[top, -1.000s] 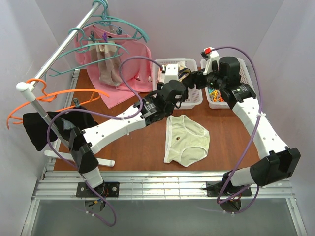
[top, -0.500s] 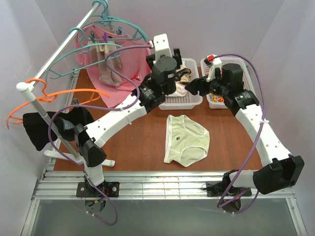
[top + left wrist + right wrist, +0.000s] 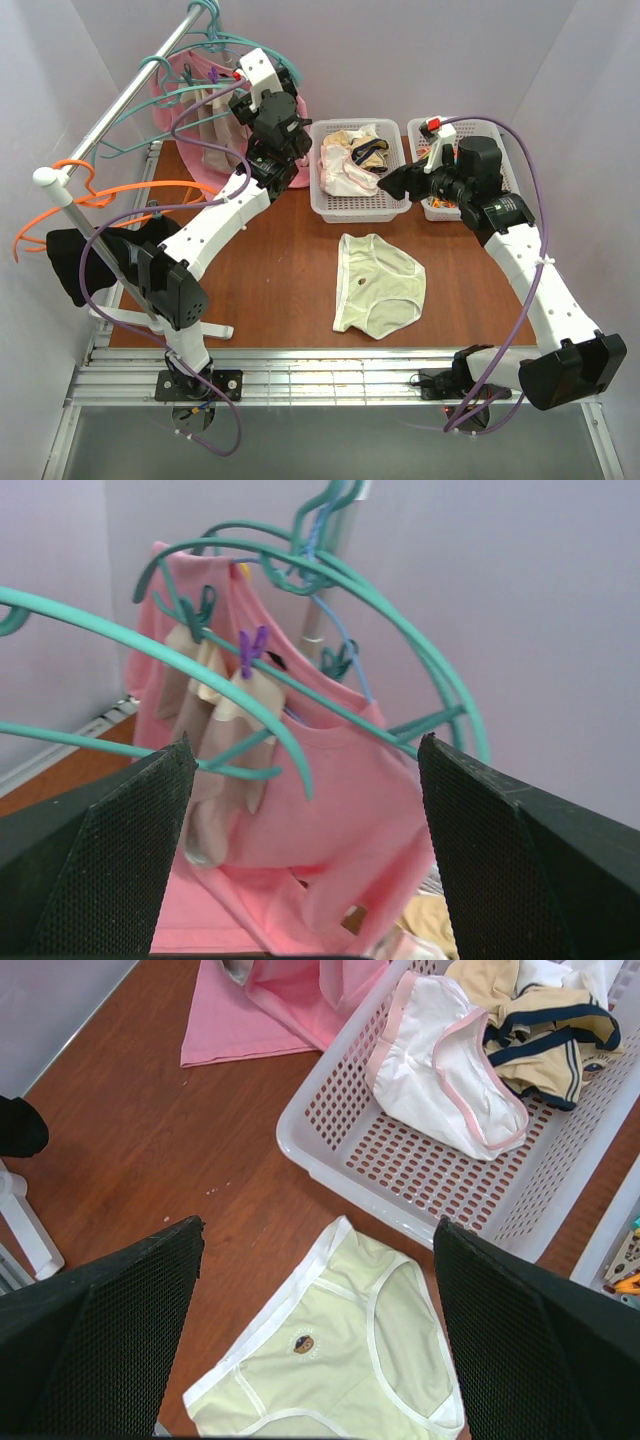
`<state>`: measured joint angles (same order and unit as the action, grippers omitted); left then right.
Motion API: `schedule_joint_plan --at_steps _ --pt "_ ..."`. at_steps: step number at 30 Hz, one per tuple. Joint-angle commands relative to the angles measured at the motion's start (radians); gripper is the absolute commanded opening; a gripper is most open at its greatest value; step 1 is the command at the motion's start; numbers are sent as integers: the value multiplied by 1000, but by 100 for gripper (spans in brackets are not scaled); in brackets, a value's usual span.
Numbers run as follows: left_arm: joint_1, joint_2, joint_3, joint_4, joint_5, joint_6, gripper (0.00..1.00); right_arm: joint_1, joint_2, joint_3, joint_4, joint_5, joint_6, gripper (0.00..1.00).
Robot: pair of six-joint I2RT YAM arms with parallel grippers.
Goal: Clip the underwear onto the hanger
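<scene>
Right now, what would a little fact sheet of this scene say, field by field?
underwear: cream-yellow, lying flat on the table, not clipped
hanger: teal, on the rail by the pink shirt
left claw: open, empty, up facing the hanger
right claw: open, empty, in the air near the basket
basket: white, holds pink-and-white underwear

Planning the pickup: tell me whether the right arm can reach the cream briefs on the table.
Likely yes: the right claw hangs open near the underwear, which lies flat and uncovered on the table.
</scene>
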<state>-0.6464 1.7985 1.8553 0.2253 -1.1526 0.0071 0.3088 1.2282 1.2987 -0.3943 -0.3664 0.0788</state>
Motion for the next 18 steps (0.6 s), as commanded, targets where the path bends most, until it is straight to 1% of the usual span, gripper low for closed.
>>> schedule_joint_plan --at_steps 1,4,8,10,13,16,18 --pt "54 -57 -35 60 -45 1 81 0 -24 -18 3 -16 10 84" --pt "80 -44 -25 92 -50 36 82 0 -26 -27 -3 -19 9 84" --pt "109 -25 -39 261 -62 145 82 0 -22 -26 -9 -28 7 84" --pt "131 -2 -24 279 -64 171 82 0 -24 -19 -12 -23 6 84" --pt "139 10 7 244 -67 159 82 -2 -27 -19 -17 -22 6 84" --pt "140 -8 -4 186 -68 90 82 0 -27 -32 -18 -22 4 84" --pt "139 -28 -40 138 -68 9 82 0 -27 -33 -21 -25 4 84"
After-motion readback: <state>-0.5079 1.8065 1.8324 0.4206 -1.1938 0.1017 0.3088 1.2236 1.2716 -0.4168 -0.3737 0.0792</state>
